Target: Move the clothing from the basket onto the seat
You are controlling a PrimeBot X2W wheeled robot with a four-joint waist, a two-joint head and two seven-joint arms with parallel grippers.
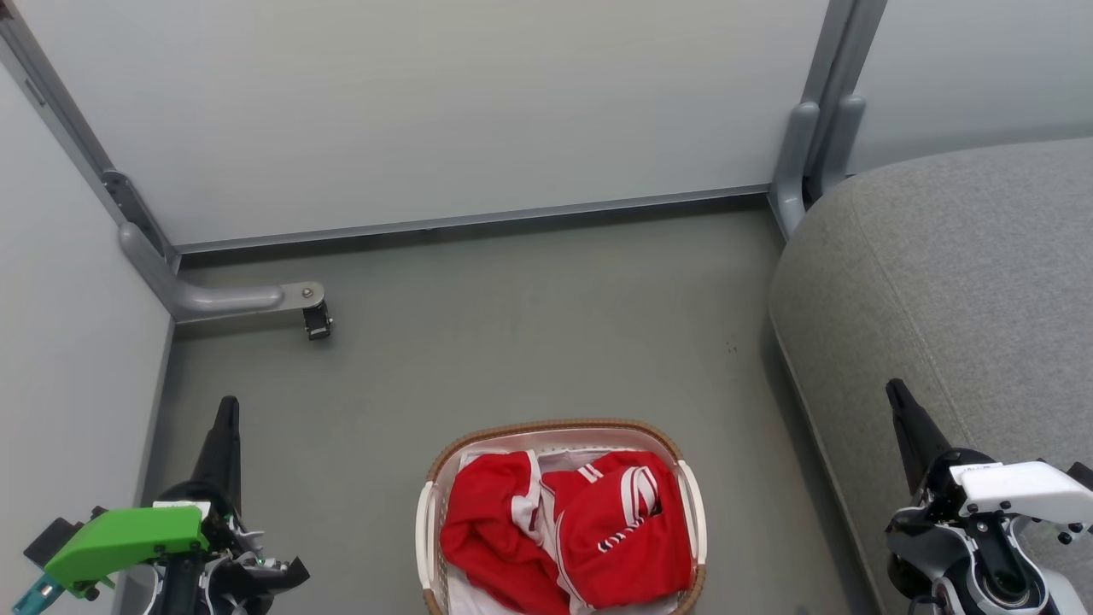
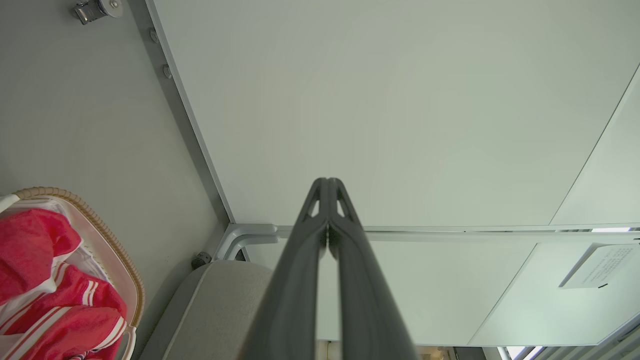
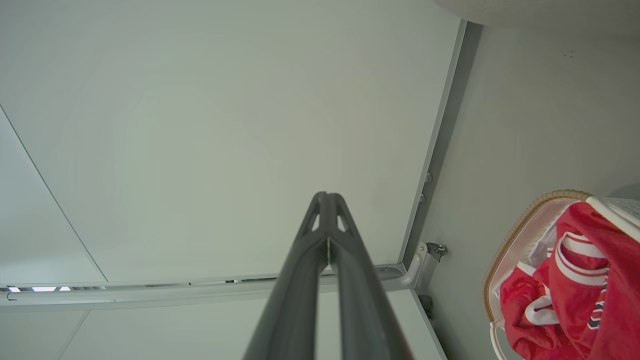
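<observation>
- The floor [image 1: 529, 325] is plain grey-green and smooth, shut in by pale wall panels [image 1: 427, 111] in grey metal frames.
- A panel foot with a small caster [image 1: 317, 322] juts out from the left corner.
- The basket [image 1: 555, 425] stands on the floor, straight in front of the robot, with the red clothing [image 1: 581, 530] bunched inside it.
- The grey seat [image 1: 965, 282] sits to the right, apart from the basket.
- The left gripper [image 1: 228, 406] and right gripper [image 1: 895, 391] hang either side of the basket, with jaws pressed together and nothing in them.
</observation>
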